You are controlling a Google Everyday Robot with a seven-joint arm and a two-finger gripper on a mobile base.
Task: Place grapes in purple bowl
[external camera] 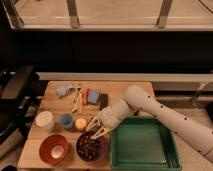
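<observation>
Already the grapes (90,145) lie inside the purple bowl (80,149) at the lower centre of the frame, on the counter (125,90). The end effector (98,128) hangs just above the bowl's upper right rim, fingers spread and holding nothing. Pulling away low risks clipping that rim, tipping the bowl toward the orange bowl (53,148).

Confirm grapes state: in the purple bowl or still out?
In. The grapes lie as a dark red cluster inside the purple bowl, within its rim. The gripper hangs just above the bowl's right edge, fingers spread.
</observation>
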